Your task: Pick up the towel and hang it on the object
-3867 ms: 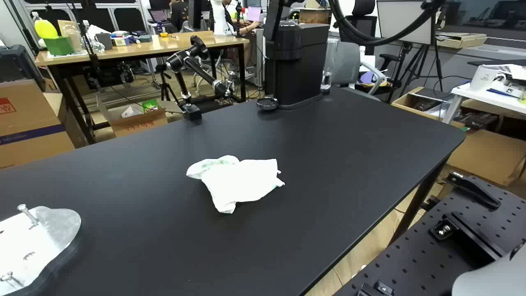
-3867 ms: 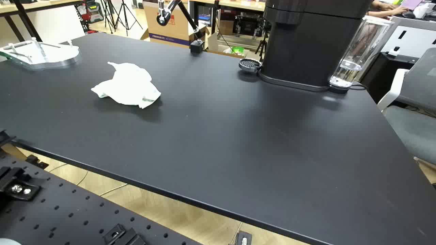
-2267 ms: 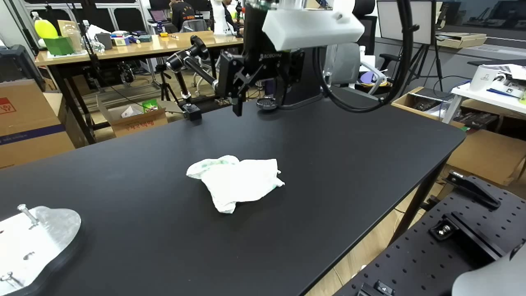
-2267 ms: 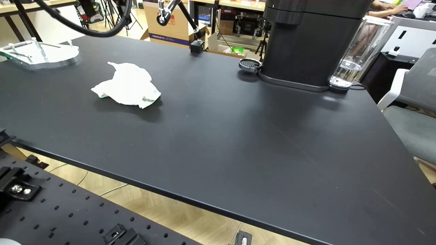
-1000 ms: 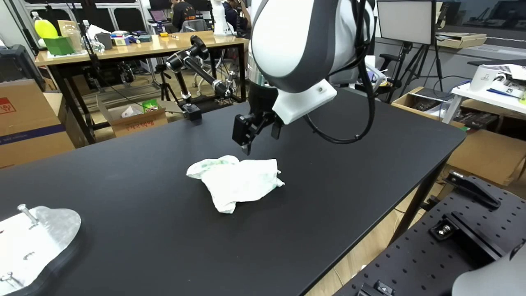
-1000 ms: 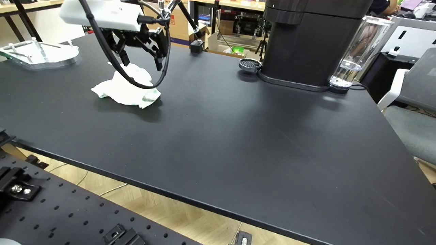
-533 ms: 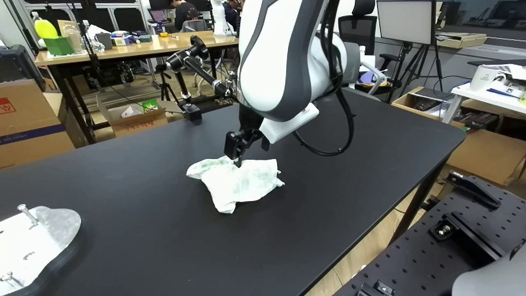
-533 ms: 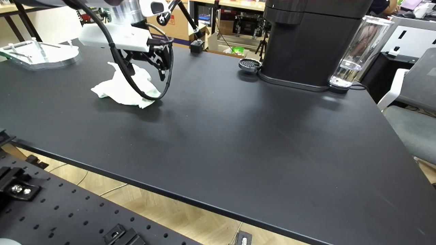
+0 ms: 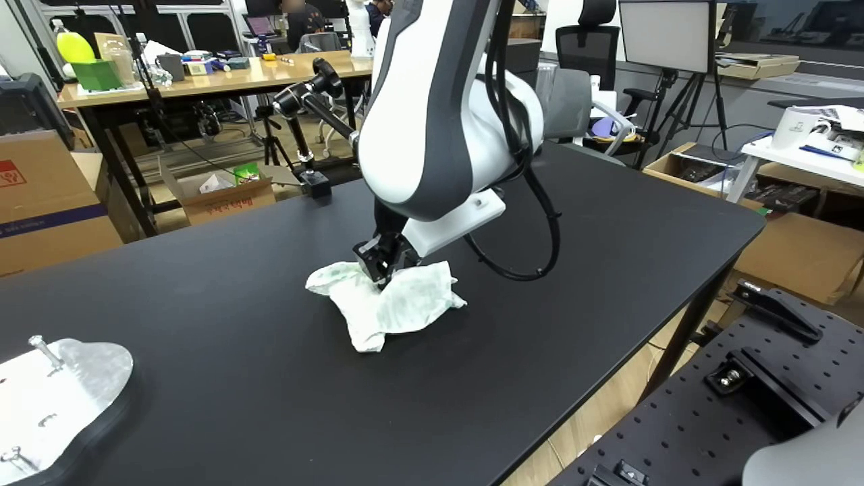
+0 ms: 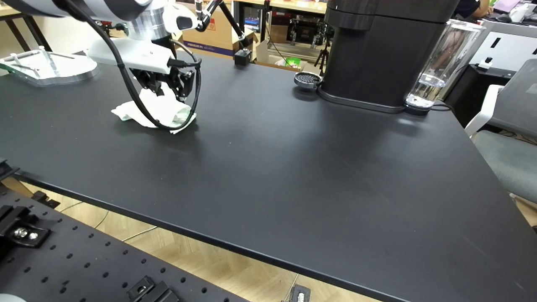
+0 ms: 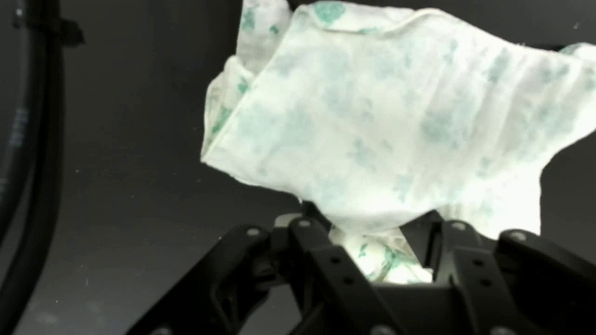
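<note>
Lying rumpled right under the black two-fingered gripper [image 11: 371,216], the white, green-patterned cloth towel [image 11: 382,121] bulges between its parted jaws.

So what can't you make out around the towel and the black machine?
Wrist view: whether the pincer grips; the towel hides its tips.
In an exterior view: part of the towel, behind the black cable.
In an exterior view: top of the black machine, beyond the upper edge.

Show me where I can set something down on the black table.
Widest bare tabletop: between the towel and the black machine. A second patch lies between the towel and the pegged plate. Crowded: at the towel, with the hand low over it and a cable looping close by.
</note>
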You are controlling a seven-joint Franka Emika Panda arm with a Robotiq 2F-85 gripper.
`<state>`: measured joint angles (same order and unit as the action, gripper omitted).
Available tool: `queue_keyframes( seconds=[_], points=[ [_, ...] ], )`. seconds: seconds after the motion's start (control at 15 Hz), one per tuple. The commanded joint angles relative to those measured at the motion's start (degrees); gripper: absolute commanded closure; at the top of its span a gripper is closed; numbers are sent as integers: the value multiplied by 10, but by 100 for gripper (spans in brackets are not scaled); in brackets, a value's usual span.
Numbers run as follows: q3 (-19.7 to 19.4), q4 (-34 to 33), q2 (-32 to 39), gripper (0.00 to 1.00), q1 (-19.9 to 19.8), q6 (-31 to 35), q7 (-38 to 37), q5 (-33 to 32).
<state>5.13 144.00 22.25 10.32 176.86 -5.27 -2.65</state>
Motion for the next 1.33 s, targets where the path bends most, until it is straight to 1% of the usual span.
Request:
queue_keyframes(
  seconds=[0.0,0.13,0.2,0.27,0.33,0.47,0.6,0.73,0.87,1.07,1.27],
  points=[
    [18,-2,-12,82,-13,-13,6,21],
    [24,-1,-21,96,-15,-20,0,33],
    [28,-1,-28,99,-17,-26,-5,42],
    [47,-3,-34,100,-32,-37,-5,58],
    [57,-6,-43,100,-37,-53,-12,75],
    [74,-10,-62,100,-46,-77,-14,106],
    [82,-13,-92,100,-49,-100,-15,132],
    [78,-17,-124,100,-42,-123,-20,148],
    [63,-22,-158,100,-33,-144,-32,146],
    [45,-38,-200,100,-28,-178,-58,120],
    [32,-78,-228,100,-33,-225,-87,84]
  ],
)
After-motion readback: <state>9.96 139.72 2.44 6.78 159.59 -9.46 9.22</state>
